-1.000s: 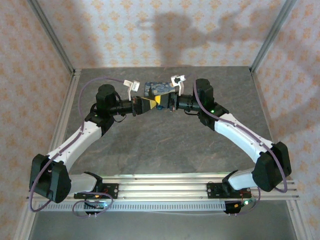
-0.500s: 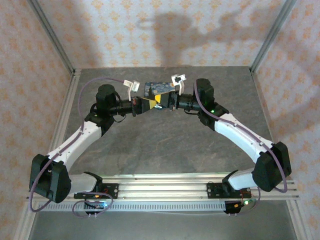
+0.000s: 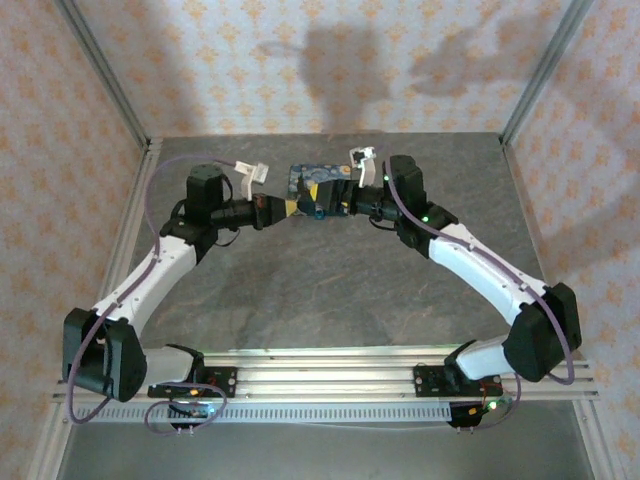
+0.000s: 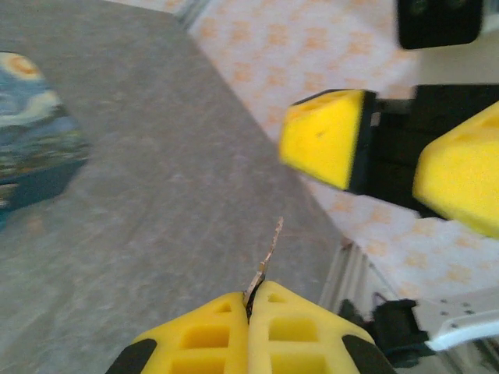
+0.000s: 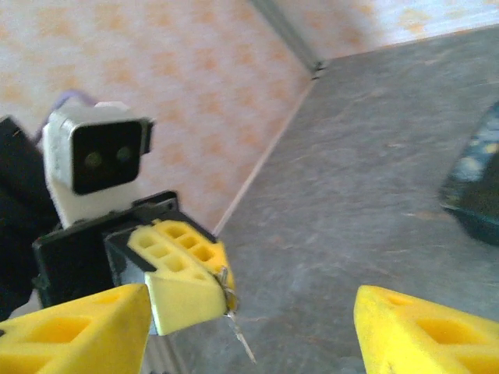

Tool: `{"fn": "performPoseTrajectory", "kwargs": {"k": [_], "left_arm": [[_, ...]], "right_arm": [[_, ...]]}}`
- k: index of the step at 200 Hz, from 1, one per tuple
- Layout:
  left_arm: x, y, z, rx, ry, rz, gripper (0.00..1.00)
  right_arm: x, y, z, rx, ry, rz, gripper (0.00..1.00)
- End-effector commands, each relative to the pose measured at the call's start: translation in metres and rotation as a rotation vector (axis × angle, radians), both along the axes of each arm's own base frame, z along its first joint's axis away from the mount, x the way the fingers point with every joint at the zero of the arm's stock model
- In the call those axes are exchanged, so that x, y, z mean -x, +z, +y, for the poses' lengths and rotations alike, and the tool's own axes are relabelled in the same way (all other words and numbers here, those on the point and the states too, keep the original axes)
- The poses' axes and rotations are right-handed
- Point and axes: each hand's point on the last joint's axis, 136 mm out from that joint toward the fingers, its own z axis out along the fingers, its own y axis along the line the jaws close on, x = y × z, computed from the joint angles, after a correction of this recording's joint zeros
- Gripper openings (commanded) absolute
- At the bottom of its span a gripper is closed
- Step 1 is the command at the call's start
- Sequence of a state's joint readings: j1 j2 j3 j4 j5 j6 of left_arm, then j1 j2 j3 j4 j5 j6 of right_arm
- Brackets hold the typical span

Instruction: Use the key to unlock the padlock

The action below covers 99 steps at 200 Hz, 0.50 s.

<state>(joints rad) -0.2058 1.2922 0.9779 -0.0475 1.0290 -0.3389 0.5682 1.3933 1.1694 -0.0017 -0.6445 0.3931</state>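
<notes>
My left gripper [image 4: 251, 302] is pinched tight on the key [image 4: 266, 257]. The blade pokes out ahead of the pad tips and leans a little to the right of the gripper's own axis. Ahead of those tips, up and to the right in the left wrist camera, my right gripper [image 4: 390, 160] faces it. Its yellow pads are spread wide, and I can see nothing between them. The Starry-Night tin [image 4: 35, 132] lies off to the left of the left gripper's nose, apart from both tools.

I cannot place the padlock with confidence. A small blue patch [image 3: 315, 209] right under the right gripper's tips in the overhead view may be it, but it is too small to tell.

As I read it, the step in hand is passing the key from my right gripper to my left; presenting it to the lock comes later, and that needs a steady lock first. I would want the right gripper clamped on the padlock's body with the keyway turned towards the left gripper's tips. Only a short part of the key sits in the pads, so it can pivot. I would correct for its lean, line the blade with the keyway and creep forward. If the blade bends I would back off. The turn should be a wrist roll about the key's own line, with the pinch kept firm.
</notes>
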Motion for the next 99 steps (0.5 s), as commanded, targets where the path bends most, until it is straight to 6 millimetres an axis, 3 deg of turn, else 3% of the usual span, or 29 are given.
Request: {"fn": "performPoseTrajectory", "kwargs": {"k": [1, 19, 36, 60, 99], "left_arm": [[-0.016, -0.025, 0.024, -0.2, 0.09, 0.037, 0.0], [-0.04, -0.043, 0.048, -0.344, 0.235, 0.085, 0.0], [-0.066, -0.062, 0.074, -0.455, 0.39, 0.142, 0.0], [-0.099, -0.088, 0.096, -0.55, 0.525, 0.213, 0.0], [-0.141, -0.121, 0.103, -0.642, 0.565, 0.26, 0.0]], "right_arm": [[-0.04, -0.029, -0.039, 0.214, -0.266, 0.082, 0.77], [-0.071, -0.069, -0.07, 0.371, -0.426, 0.237, 0.77], [-0.098, -0.106, -0.086, 0.418, -0.49, 0.388, 0.75], [-0.132, -0.141, -0.088, 0.426, -0.504, 0.482, 0.72], [-0.162, -0.174, -0.083, 0.504, -0.495, 0.488, 0.69]]}}
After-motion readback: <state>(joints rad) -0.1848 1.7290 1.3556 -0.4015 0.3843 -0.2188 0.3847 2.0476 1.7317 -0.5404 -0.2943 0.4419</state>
